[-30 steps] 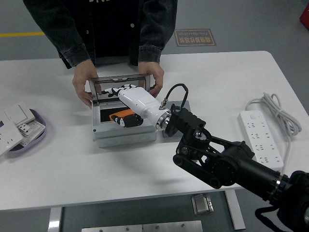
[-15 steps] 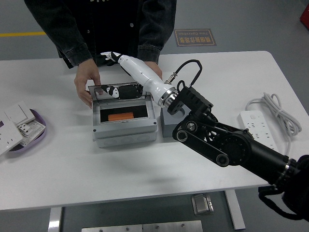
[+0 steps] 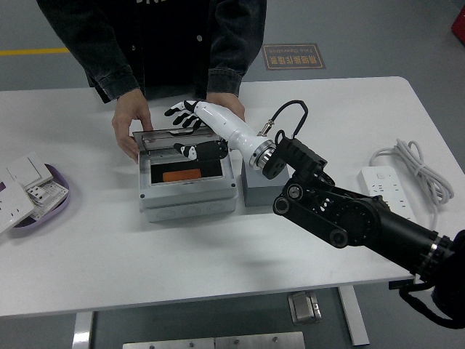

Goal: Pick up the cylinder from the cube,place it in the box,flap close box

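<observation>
Orange cylinder (image 3: 181, 175) lies flat inside the grey box (image 3: 189, 195), down in its dark well. The box's clear lid (image 3: 183, 142) stands partly raised at the far side, tilted over the opening. The robot's right hand (image 3: 190, 113) hovers above and just behind that lid, its black-tipped fingers (image 3: 176, 111) spread and holding nothing; its white forearm slants back across the box's right corner to the black arm (image 3: 349, 222). Just right of the box sits a grey cube (image 3: 259, 189), partly hidden by the wrist and a looping cable (image 3: 289, 113). Across the table (image 3: 218, 247) a person stands; one hand (image 3: 131, 125) grips the box's far left corner, the other (image 3: 229, 109) is behind the robot's hand, mostly covered by it. Far left, a purple tray (image 3: 64, 195) holds white switch plates (image 3: 26, 178). Far right lies a white power strip (image 3: 392, 207) with its coiled cord (image 3: 414, 163).
</observation>
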Action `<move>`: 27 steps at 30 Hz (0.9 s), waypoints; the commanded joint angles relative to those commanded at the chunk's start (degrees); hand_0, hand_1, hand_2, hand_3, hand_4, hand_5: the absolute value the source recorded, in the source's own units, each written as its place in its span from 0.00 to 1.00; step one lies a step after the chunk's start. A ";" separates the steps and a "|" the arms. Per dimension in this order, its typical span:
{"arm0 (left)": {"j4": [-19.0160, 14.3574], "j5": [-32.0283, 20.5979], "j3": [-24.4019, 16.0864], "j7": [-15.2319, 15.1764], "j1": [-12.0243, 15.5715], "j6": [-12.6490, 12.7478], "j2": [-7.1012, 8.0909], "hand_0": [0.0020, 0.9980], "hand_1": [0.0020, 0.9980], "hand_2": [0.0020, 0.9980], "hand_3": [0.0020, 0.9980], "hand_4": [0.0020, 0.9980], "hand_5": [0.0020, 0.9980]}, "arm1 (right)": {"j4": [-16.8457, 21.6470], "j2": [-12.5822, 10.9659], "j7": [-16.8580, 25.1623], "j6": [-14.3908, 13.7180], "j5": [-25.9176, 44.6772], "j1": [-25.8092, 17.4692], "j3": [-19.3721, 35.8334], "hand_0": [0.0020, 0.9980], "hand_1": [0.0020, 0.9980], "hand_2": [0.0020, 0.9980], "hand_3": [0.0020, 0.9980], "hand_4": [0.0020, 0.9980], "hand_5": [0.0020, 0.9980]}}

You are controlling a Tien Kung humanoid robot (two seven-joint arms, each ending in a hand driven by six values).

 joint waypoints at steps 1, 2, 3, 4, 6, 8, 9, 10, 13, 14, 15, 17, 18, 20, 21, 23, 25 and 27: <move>0.04 -0.15 0.14 -0.11 0.01 0.01 -0.02 0.60 0.58 0.56 0.60 0.67 0.26 | 1.19 -0.54 -0.40 0.02 -0.57 -0.42 -0.37 0.59 0.61 0.64 0.74 0.69 0.12; 0.06 -0.29 0.25 -0.18 0.03 0.02 -0.03 0.60 0.58 0.56 0.60 0.67 0.26 | 2.12 -0.95 -0.75 0.00 -1.05 -0.74 -0.64 0.59 0.61 0.64 0.74 0.69 0.12; 0.08 -0.41 0.36 -0.23 0.05 0.03 -0.05 0.60 0.58 0.56 0.60 0.67 0.26 | 3.10 -1.37 -1.17 -0.02 -1.58 -1.06 -0.92 0.59 0.61 0.64 0.74 0.69 0.12; 0.08 -0.51 0.45 -0.27 0.08 0.04 -0.06 0.60 0.58 0.56 0.60 0.67 0.26 | 3.91 -1.73 -1.54 -0.01 -2.05 -1.32 -1.16 0.59 0.61 0.64 0.74 0.69 0.12; 0.10 -0.81 0.68 -0.37 0.15 0.08 -0.08 0.60 0.58 0.56 0.60 0.67 0.26 | 5.91 -2.55 -2.60 0.18 -3.26 -1.91 -1.81 0.57 0.61 0.64 0.74 0.69 0.13; 0.10 -0.94 0.77 -0.44 0.20 0.13 -0.09 0.60 0.58 0.56 0.60 0.67 0.26 | 7.33 -3.13 -3.41 0.70 -3.78 -2.44 -2.61 0.57 0.61 0.64 0.74 0.69 0.13; 0.10 -1.00 0.79 -0.47 0.21 0.15 -0.08 0.60 0.58 0.56 0.60 0.67 0.26 | 7.63 -3.26 -3.67 1.13 -3.61 -2.69 -3.08 0.57 0.61 0.64 0.74 0.69 0.13; 0.10 -1.02 0.80 -0.49 0.21 0.16 -0.08 0.60 0.58 0.56 0.60 0.67 0.26 | 7.73 -3.32 -3.81 1.47 -3.36 -2.89 -3.44 0.57 0.61 0.64 0.74 0.69 0.13; 0.11 -1.24 0.84 -0.61 0.13 0.21 -0.10 0.60 0.58 0.56 0.60 0.67 0.26 | 7.05 -3.27 -3.34 2.07 -0.87 -3.82 -4.19 0.55 0.60 0.64 0.73 0.68 0.14; 0.11 -1.33 0.87 -0.64 0.11 0.23 -0.11 0.60 0.58 0.56 0.60 0.67 0.26 | 6.73 -3.26 -2.96 2.06 0.26 -4.15 -4.21 0.55 0.60 0.64 0.73 0.68 0.14; 0.11 -1.44 0.89 -0.65 0.11 0.26 -0.12 0.60 0.58 0.56 0.60 0.67 0.26 | 6.45 -3.28 -2.53 1.95 1.26 -4.48 -4.02 0.55 0.60 0.64 0.73 0.68 0.14; 0.11 -1.85 1.03 -0.68 0.18 0.36 -0.11 0.60 0.58 0.56 0.60 0.67 0.26 | 6.23 -3.54 -1.66 1.56 2.97 -5.20 -2.91 0.56 0.60 0.64 0.74 0.67 0.18; 0.11 -2.05 1.11 -0.67 0.23 0.41 -0.09 0.60 0.58 0.56 0.60 0.67 0.26 | 6.38 -3.76 -1.41 1.36 3.23 -5.50 -2.15 0.56 0.60 0.64 0.74 0.67 0.18; 0.11 -2.36 1.18 -0.64 0.37 0.52 -0.01 0.60 0.58 0.56 0.60 0.67 0.26 | 7.18 -4.36 -1.09 0.98 3.17 -6.16 -0.22 0.56 0.60 0.64 0.74 0.67 0.18; 0.11 -2.59 1.29 -0.64 0.43 0.58 0.04 0.60 0.58 0.56 0.60 0.67 0.26 | 7.69 -4.74 -0.96 0.75 2.98 -6.53 0.81 0.56 0.60 0.64 0.74 0.67 0.18; 0.11 -3.07 1.52 -0.65 0.60 0.71 0.22 0.60 0.58 0.56 0.60 0.67 0.26 | 9.58 -5.81 -0.74 0.10 1.83 -7.79 3.57 0.56 0.60 0.64 0.74 0.67 0.18; 0.11 -3.49 1.77 -0.70 0.73 0.80 0.37 0.60 0.58 0.56 0.60 0.67 0.26 | 11.53 -6.65 -0.69 -0.46 0.17 -9.22 6.24 0.57 0.61 0.64 0.74 0.65 0.19; 0.10 -3.77 2.00 -0.70 0.97 0.86 0.51 0.60 0.58 0.56 0.60 0.67 0.26 | 13.88 -7.26 -0.93 -0.83 -2.27 -11.46 9.47 0.57 0.61 0.64 0.74 0.65 0.19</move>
